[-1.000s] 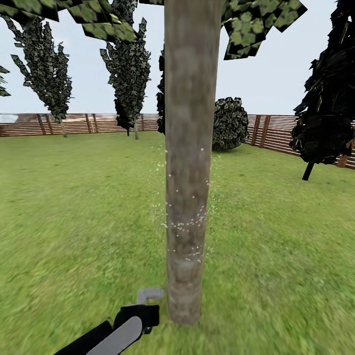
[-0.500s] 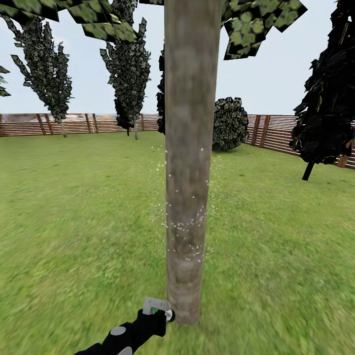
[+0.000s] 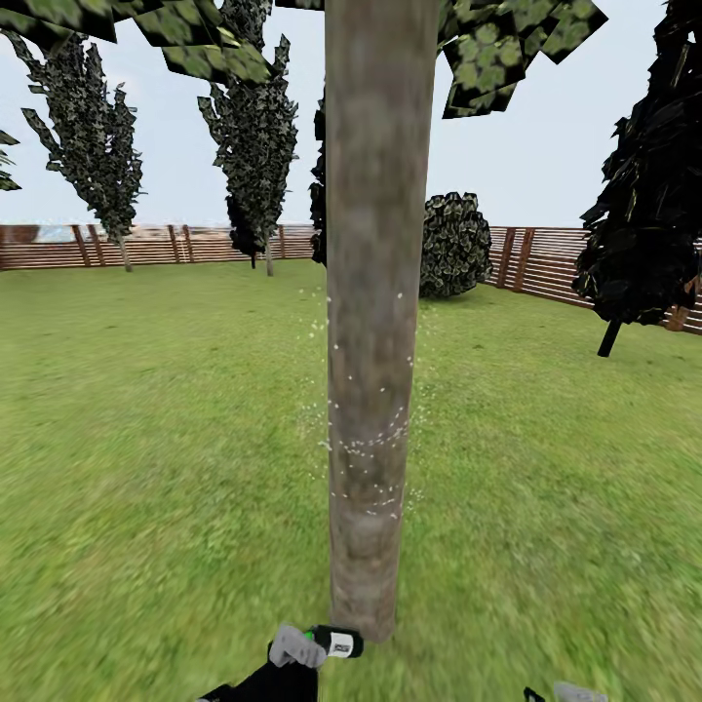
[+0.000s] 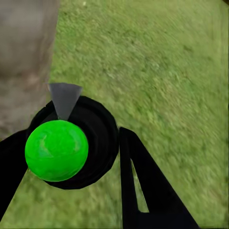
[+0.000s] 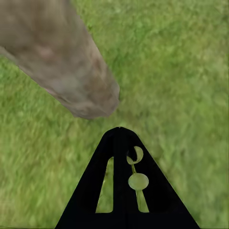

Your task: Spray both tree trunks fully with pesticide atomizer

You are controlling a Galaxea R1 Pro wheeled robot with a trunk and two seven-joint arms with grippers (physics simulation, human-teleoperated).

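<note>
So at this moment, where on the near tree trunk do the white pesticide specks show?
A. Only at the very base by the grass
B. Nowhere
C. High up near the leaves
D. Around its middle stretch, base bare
D: the white specks dot the middle stretch of the tree trunk, while its base shows none.

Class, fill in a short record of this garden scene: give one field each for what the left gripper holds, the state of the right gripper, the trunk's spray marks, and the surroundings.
left gripper: shut on the pesticide atomizer, low beside the trunk's base
right gripper: shut, empty, pointed at the grass near the trunk
tree trunk: white pesticide specks across its middle; upper part bare
surroundings: grass lawn, brown slatted fence, dark trees behind
</note>
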